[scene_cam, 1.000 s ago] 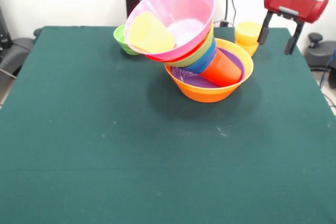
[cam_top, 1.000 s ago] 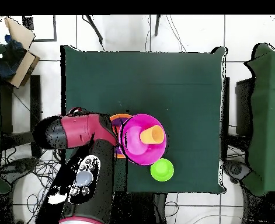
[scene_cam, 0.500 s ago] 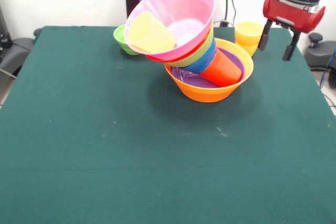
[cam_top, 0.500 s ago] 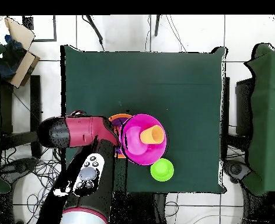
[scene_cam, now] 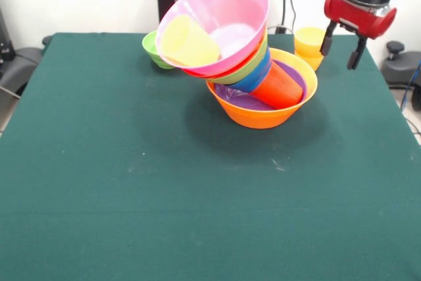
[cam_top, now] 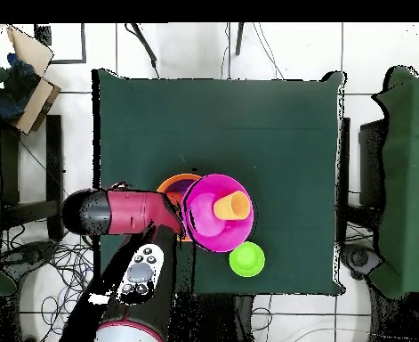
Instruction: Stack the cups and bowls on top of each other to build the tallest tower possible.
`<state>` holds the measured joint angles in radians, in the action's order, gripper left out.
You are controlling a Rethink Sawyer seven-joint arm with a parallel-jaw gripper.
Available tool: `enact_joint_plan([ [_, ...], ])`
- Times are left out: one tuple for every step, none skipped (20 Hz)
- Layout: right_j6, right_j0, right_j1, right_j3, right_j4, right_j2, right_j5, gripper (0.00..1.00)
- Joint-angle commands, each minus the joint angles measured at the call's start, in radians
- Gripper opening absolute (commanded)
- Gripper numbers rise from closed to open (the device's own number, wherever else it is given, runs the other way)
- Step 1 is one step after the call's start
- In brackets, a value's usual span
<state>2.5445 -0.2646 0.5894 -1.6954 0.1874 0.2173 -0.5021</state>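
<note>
One red arm (scene_cam: pixel 360 12) we see hanging with its gripper (scene_cam: pixel 340 49) spread and empty, drawn farther back and lower than before, the leaning tower (scene_cam: pixel 237 57) beside it, a yellow cup (scene_cam: pixel 310 47) just by its fingers.

Gripper (scene_cam: pixel 341 45) hangs above table's far right corner in front view, two black fingers (scene_cam: pixel 356 53) pointing down, spread apart, empty. Red wrist housing above. In overhead view, arm (cam_top: pixel 128 214) crosses table's bottom-left corner, covering gripper.
</note>
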Motion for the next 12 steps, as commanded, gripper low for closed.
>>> enact_joint_plan([
  [0.133,-0.004,-0.012,-0.112,0.052,-0.126,0.033,1.0],
  [0.129,-0.004,-0.011,-0.12,0.056,-0.131,0.044,1.0],
  [0.122,-0.003,-0.011,-0.126,0.057,-0.139,0.056,1.0],
  [0.124,-0.008,-0.012,-0.128,0.06,-0.139,0.061,1.0],
  [0.132,-0.021,-0.019,-0.121,0.06,-0.131,0.065,1.0],
  [0.136,-0.028,-0.023,-0.116,0.06,-0.125,0.063,1.0],
  [0.14,-0.037,-0.03,-0.108,0.06,-0.12,0.062,1.0],
  [0.143,-0.043,-0.033,-0.107,0.062,-0.116,0.062,1.0],
  [0.154,-0.059,-0.04,-0.098,0.063,-0.102,0.051,1.0],
  [0.159,-0.065,-0.042,-0.1,0.067,-0.099,0.05,1.0],
  [0.171,-0.08,-0.047,-0.101,0.071,-0.088,0.043,1.0],
  [0.176,-0.087,-0.049,-0.104,0.074,-0.085,0.044,1.0],
])
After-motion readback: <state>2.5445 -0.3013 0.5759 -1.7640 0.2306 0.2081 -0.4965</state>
